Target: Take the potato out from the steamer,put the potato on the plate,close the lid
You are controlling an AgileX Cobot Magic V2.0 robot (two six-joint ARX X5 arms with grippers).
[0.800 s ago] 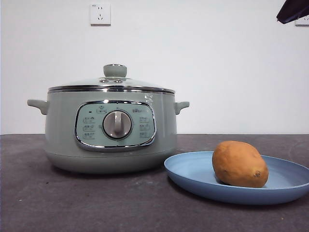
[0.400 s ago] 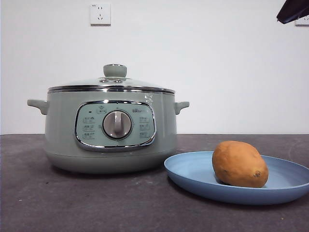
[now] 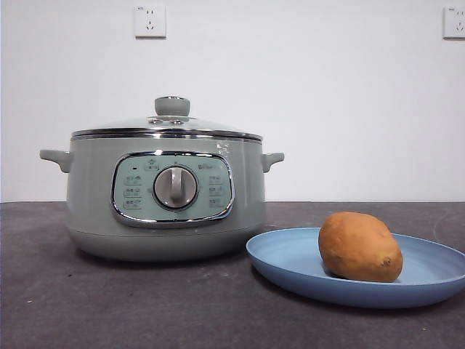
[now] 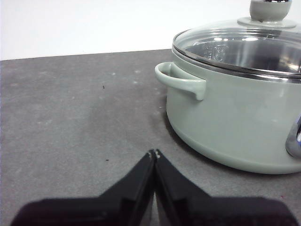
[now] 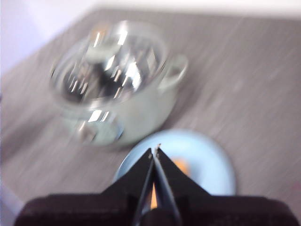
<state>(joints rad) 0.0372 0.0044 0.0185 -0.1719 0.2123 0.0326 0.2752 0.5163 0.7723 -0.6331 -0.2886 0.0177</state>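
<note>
The orange-brown potato [image 3: 360, 246] lies on the light-blue plate [image 3: 290, 254] at the front right. To its left stands the sage-green steamer [image 3: 166, 193], with the glass lid [image 3: 167, 125] sitting on its rim. My left gripper [image 4: 154, 153] is shut and empty, low over the table beside the steamer [image 4: 235, 127] and its lid [image 4: 244, 47]. My right gripper [image 5: 154, 149] is shut and empty, high above the plate [image 5: 207, 160]; the potato [image 5: 178, 165] shows as an orange patch behind its jaws. This view is blurred, with the steamer [image 5: 117, 89] farther off.
The dark grey table [image 3: 145, 305] runs up to a white wall. Two wall sockets [image 3: 150, 21] show at the top of the front view. A side handle [image 4: 181, 81] of the steamer juts toward my left gripper.
The black arm tip at the top right corner of the front view has left the picture. Steamer, lid, plate and potato have not moved.
</note>
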